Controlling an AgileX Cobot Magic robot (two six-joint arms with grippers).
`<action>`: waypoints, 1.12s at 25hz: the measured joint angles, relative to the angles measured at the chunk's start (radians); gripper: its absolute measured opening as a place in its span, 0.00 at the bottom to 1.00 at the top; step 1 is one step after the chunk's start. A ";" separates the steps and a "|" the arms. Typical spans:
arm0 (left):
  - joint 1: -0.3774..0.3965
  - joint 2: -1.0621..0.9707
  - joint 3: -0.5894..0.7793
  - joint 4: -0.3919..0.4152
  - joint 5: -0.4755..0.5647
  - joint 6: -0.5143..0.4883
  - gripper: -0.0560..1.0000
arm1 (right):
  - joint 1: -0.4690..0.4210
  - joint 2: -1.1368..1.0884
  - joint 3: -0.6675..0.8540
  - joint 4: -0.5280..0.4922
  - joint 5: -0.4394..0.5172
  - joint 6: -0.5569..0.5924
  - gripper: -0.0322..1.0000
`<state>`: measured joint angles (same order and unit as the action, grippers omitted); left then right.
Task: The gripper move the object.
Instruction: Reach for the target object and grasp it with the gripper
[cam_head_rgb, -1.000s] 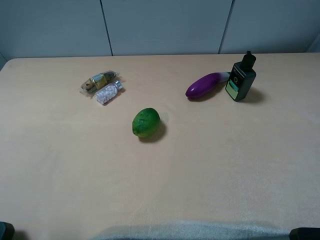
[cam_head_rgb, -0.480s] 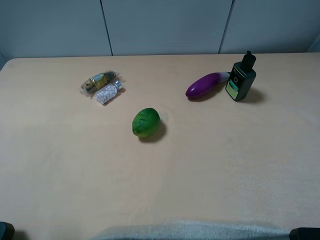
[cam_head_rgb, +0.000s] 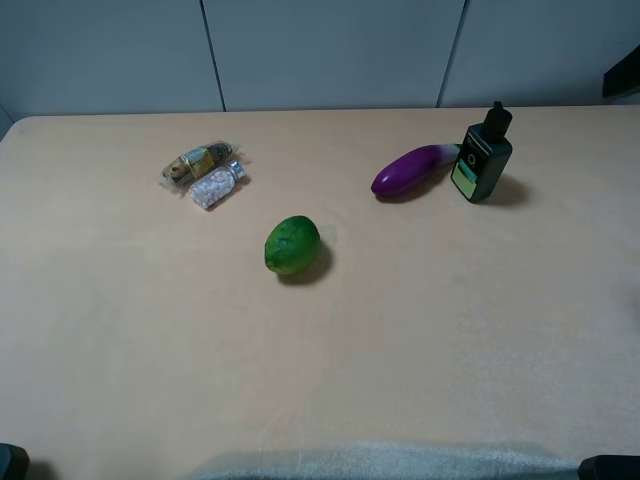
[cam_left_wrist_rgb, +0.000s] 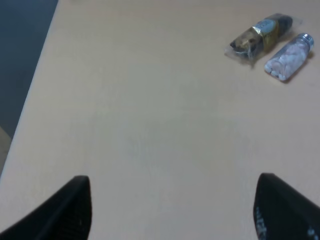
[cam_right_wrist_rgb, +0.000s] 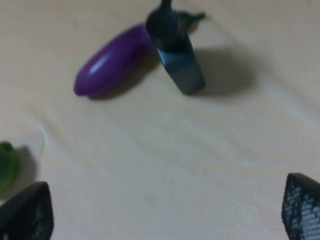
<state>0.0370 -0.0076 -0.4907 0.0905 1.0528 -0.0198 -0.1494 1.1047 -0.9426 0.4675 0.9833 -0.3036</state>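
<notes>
Left pincer (cam_left_wrist_rgb: 175, 207): spread. Its two dark fingertips (cam_left_wrist_rgb: 70, 210) stand wide apart with only bare desk (cam_left_wrist_rgb: 150, 130) showing between them. It holds nothing.

Right pincer (cam_right_wrist_rgb: 165, 210): also spread. Its mesh-textured fingertips (cam_right_wrist_rgb: 27, 212) stand far apart, and it grips nothing.

Green fruit (cam_head_rgb: 292, 245): round with bumpy skin. It rests alone on the desk near the middle, clear of both pincers. The right wrist view shows only a blurred sliver of it, off to one side of the pincer's gap and not between the fingertips.

Purple eggplant (cam_head_rgb: 413, 169): lies farther back than the green fruit and to its right in the high view, well apart from it.

Dark bottle (cam_head_rgb: 482, 160): upright, with a green label. It stands just beside the eggplant's stem end, on the side away from the green fruit. Cannot tell whether the two touch.

Wrapped packet (cam_head_rgb: 200, 160) and clear vial of white pellets (cam_head_rgb: 217, 186): these lie farther back than the green fruit and to its left, side by side. The vial is the nearer of the two to the fruit, and both are well apart from it.
</notes>
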 joint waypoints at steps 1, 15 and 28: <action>0.000 0.000 0.000 0.000 0.000 0.000 0.75 | 0.023 0.016 0.000 -0.011 -0.010 -0.001 0.70; 0.000 0.000 0.000 0.000 0.000 0.000 0.75 | 0.700 0.286 -0.004 -0.289 -0.200 0.309 0.70; 0.000 0.000 0.000 0.000 0.000 0.000 0.75 | 0.960 0.561 -0.049 -0.233 -0.350 0.360 0.70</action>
<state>0.0370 -0.0076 -0.4907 0.0905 1.0528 -0.0198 0.8106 1.6656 -0.9912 0.2341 0.6331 0.0560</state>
